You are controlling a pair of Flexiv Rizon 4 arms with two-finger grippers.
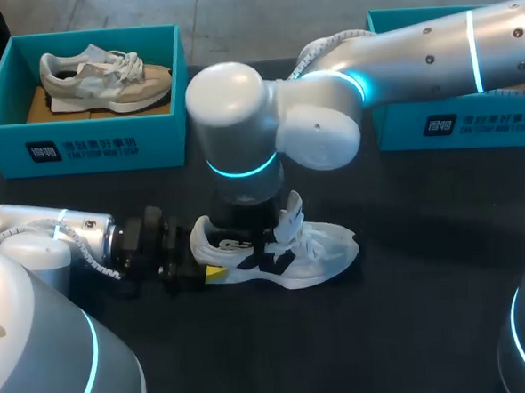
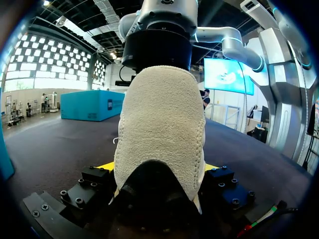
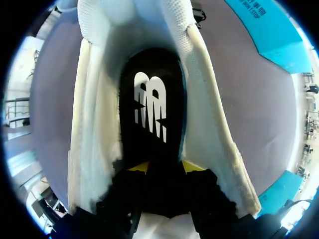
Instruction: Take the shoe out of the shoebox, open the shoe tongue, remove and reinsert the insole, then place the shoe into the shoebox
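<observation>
Far left at the back of the worktop [image 1: 412,312] there's a teal shoebox [image 1: 81,147] with a beige and grey sneaker [image 1: 104,81] sitting in it on its sole.

In front of that, my left arm [image 1: 60,236] comes in low along the worktop. The left claw [image 2: 157,169] is clamped on the heel of the white shoe [image 1: 292,248], one yellow tip pressed on each side of it.

That shoe is out of any box. It's sitting upright on its sole mid-worktop, toe pointing right, with the tongue pulled up.

My right arm [image 1: 396,46] reaches across from the right and drops straight down over the shoe's opening. The right claw [image 3: 165,168] is down inside the collar forward of the heel end of the black insole [image 3: 152,104], which lies in the shoe. Honestly I can't tell if it's pinching the insole or just sitting over it.

A second teal shoebox [image 1: 454,122] is at the back right, partly hidden behind that arm.
</observation>
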